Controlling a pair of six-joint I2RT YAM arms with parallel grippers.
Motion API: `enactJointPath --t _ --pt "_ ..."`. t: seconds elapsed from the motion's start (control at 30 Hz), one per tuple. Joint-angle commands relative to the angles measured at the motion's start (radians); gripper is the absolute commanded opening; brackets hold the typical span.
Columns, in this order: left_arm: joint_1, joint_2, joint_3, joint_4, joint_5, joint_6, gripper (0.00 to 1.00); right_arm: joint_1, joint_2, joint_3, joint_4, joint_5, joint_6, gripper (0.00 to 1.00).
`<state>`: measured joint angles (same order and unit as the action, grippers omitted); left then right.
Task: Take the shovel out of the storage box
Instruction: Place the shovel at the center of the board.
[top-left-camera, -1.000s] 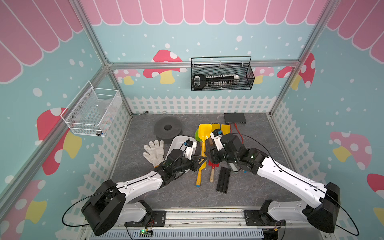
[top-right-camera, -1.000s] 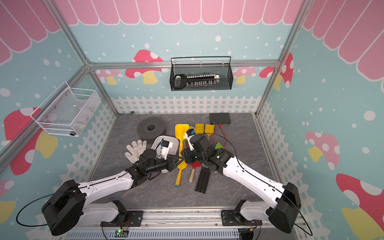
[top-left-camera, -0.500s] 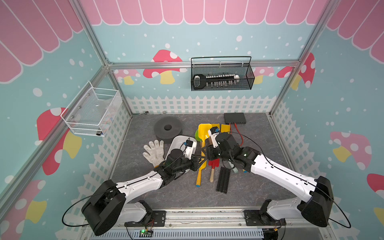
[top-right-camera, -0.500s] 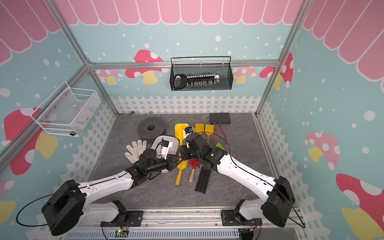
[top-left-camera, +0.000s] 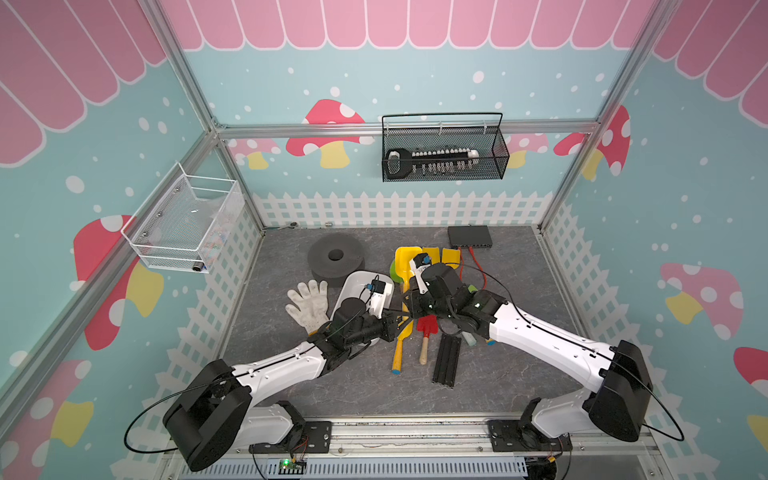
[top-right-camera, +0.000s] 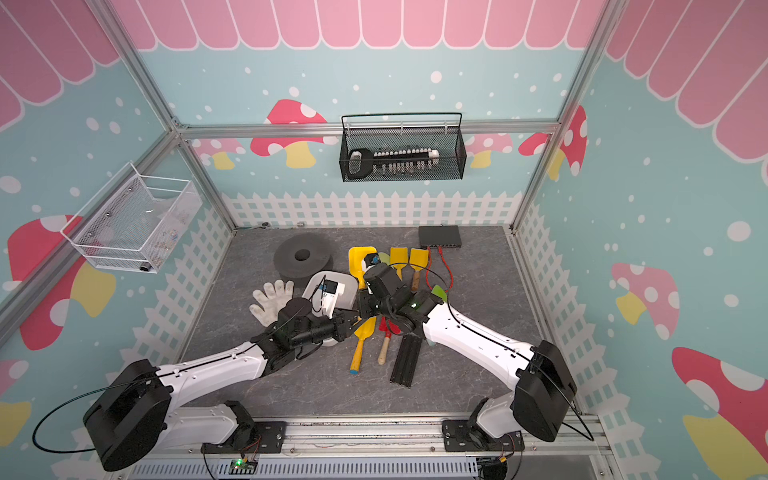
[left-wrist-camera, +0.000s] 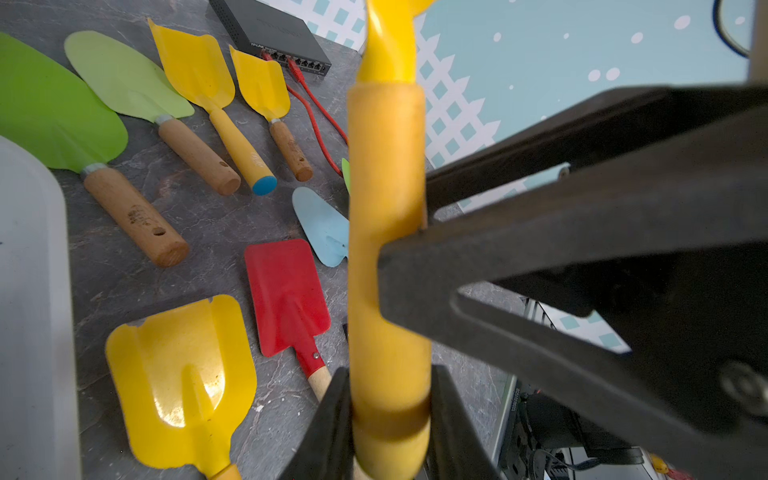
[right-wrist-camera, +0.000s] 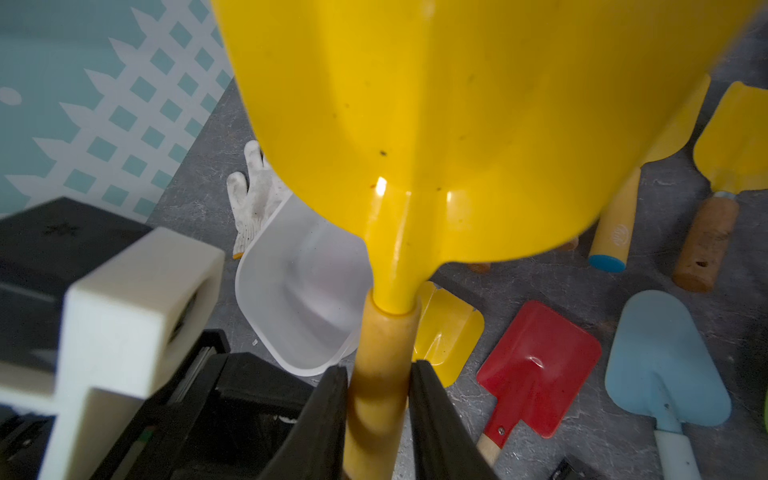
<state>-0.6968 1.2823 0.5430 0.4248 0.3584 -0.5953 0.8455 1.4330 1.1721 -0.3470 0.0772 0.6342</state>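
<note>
shovel (right-wrist-camera: 415, 104) blade cut off at the edge, storage box (top-left-camera: 353, 282) partly hidden under left arm (top-left-camera: 282, 368)

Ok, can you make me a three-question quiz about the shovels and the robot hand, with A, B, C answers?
1. Where is the red shovel? A in the storage box, B on the grey table, C hanging on the wall.
2. What colour is the held shovel? A yellow, B blue, C green.
3. The left gripper is: A wide open, B shut on the handle, C out of sight.

1 B: it lies flat on the table, outside the storage box.
2 A: blade and handle are both yellow.
3 B: its fingers clamp the handle.
</note>
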Motion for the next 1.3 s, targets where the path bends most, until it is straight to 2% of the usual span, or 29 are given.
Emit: enactJointPath --t 0.0,0.2,0.33,0.37,0.43,0.63,0.83,1.27 --pt "-0.007 -0.024 -0.012 0.043 0.012 0.003 0.0 0.006 0.019 0.023 0.012 0.007 -0.001 0.32" --pt "-0.006 -0.02 -0.013 0.053 0.02 -0.004 0.0 0.006 0.048 0.032 0.012 -0.007 0.001 0.33" --pt "-0.006 -0.014 -0.011 0.055 0.025 -0.009 0.0 0.006 0.044 0.033 0.012 -0.004 0.0 0.24" --pt "-0.006 -0.013 -0.011 0.052 0.024 -0.008 0.02 0.006 0.041 0.032 0.012 0.0 -0.001 0.22" --pt "-0.006 -0.011 -0.006 0.043 0.025 -0.006 0.15 0.006 0.031 0.026 0.01 0.007 -0.003 0.18" --pt "-0.007 -0.01 -0.004 0.02 0.0 0.006 0.37 -0.001 0.025 0.026 -0.004 0.015 -0.021 0.11" --pt "-0.005 -0.041 -0.003 -0.029 -0.047 0.019 0.53 -0.045 0.002 0.018 -0.03 -0.009 -0.05 0.11" --pt "0.008 -0.035 0.044 -0.197 -0.151 0.065 0.58 -0.278 -0.09 -0.032 -0.172 -0.141 -0.225 0.14"
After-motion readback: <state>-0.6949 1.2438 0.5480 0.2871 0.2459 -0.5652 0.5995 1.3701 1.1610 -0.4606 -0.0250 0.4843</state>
